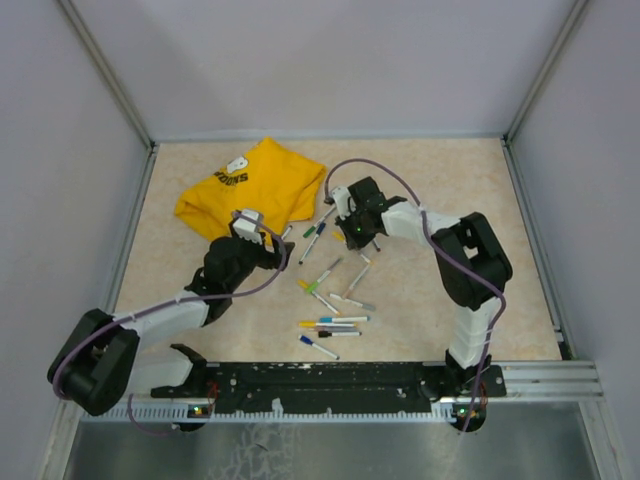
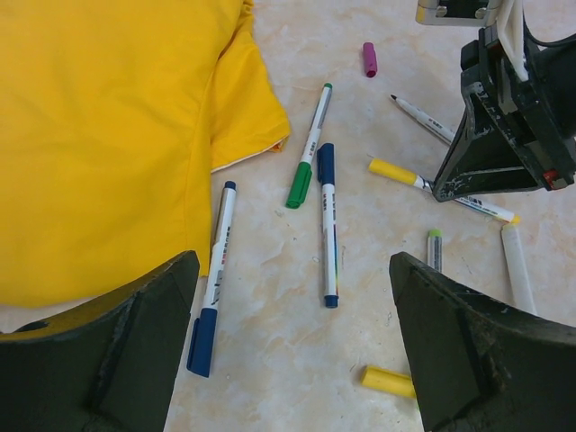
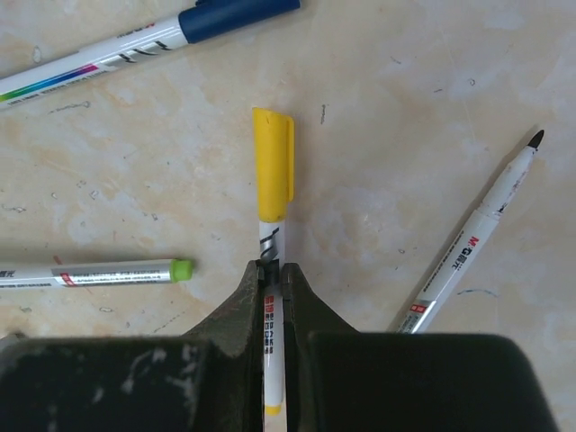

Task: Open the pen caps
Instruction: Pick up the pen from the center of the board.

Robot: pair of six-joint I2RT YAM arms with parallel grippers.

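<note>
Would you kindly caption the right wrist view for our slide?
Right gripper clamps a yellow-capped pen by its barrel, cap not yet removed.

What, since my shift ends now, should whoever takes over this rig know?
Right claw: shut on the barrel of a thin white pen, its yellow plastic cap still on.
Left claw: open, empty, near the capped blue pen and green pen beside the yellow cloth T-shirt.
Done: one white black-tipped pen lies uncapped; a stubby purple plastic cap lies loose.
Left: uncap the held pen, then the rest.
</note>
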